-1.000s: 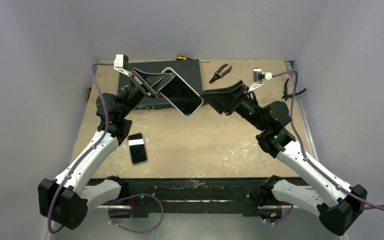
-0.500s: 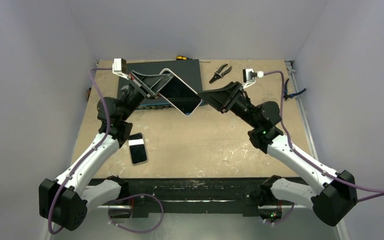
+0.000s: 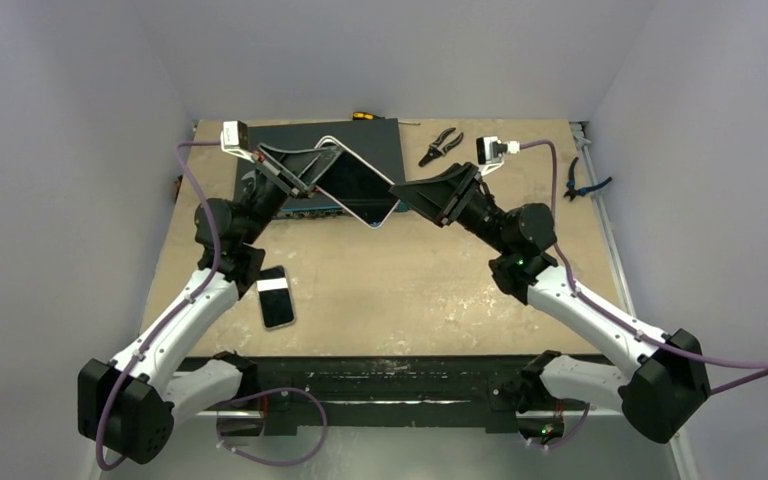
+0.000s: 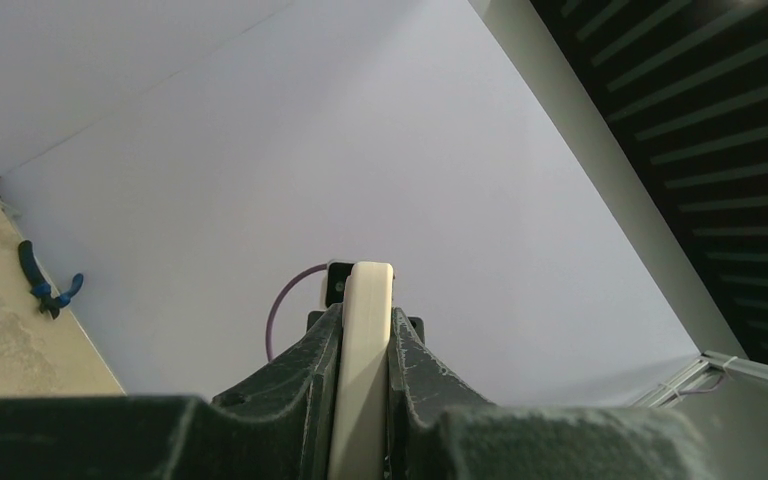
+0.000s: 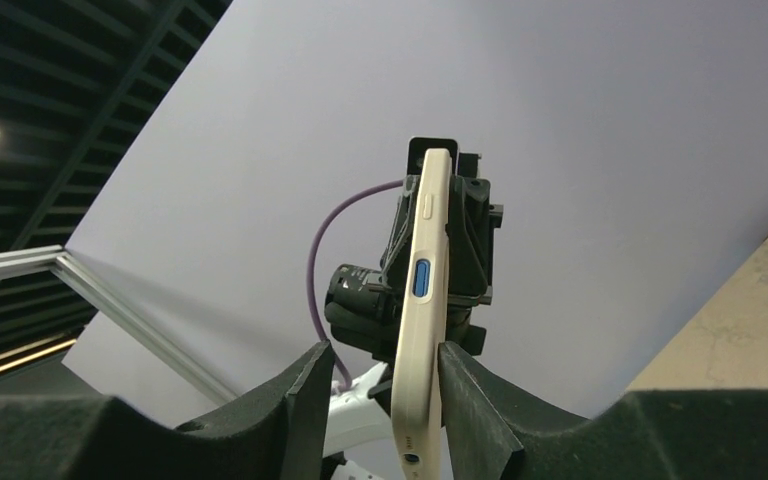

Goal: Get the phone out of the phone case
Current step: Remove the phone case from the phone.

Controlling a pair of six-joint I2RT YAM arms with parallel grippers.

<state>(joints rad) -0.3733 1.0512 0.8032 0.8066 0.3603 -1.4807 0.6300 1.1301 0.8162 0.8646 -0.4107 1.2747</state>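
The flat dark box (image 3: 385,145) lies at the back. High above it, up in the air, is the phone (image 3: 358,188) in its cream phone case (image 5: 422,300). The left gripper (image 3: 318,168) pinches one end tight. The right gripper (image 3: 400,192) sits around the other end, not squeezing, with a gap on one side. It should grab only the case's lip and peel slowly, so the phone cannot drop. A spare phone (image 3: 276,297) lies well in front of the box, pliers (image 3: 441,145) just to its right, and a screwdriver (image 3: 364,116) behind it. None of these is in the way.
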